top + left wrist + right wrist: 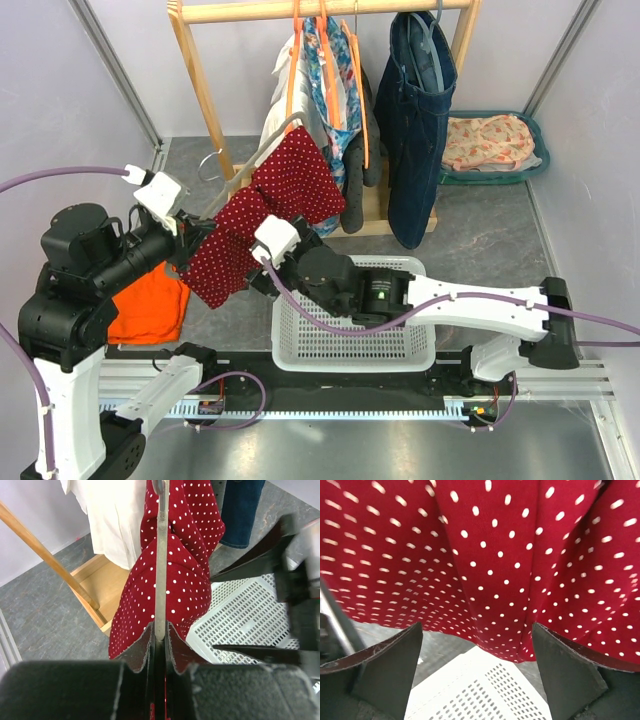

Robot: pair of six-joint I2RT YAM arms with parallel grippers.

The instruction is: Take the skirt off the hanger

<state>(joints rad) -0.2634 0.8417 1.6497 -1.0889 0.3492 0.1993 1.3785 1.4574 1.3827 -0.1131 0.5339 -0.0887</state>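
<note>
Hanging from a grey hanger (pixel 252 165), the red skirt (pixel 300 175) with white dots is held up in the air over the left half of the table. It is in front of the wooden rack (pixel 200 90) and just left of the white basket (pixel 300 360).

The left gripper (pixel 192 243) is closed tight on the hanger. It holds the near, low end of it, so the hanger tilts up toward the far right. The skirt falls down on both sides of the bar. The right gripper (pixel 260 272) is wide open and holds nothing. It sits just near the skirt's lower edge, on its right side, with the fingers pointing at the cloth.

The top view shows both arms, the tilt of the hanger, and an orange cloth (pixel 150 305) lying under the left arm.

The left wrist view shows the grip up close. The grey bar (pixel 160 570) runs straight into the closed left gripper (pixel 159 635), with red cloth bunched on each side.

The right wrist view shows the red cloth (pixel 485 555) filling the top of the picture, beyond the gap between the two spread fingers (pixel 385 665). I cannot tell if they touch it. The basket (pixel 470 690) lies below.
</note>
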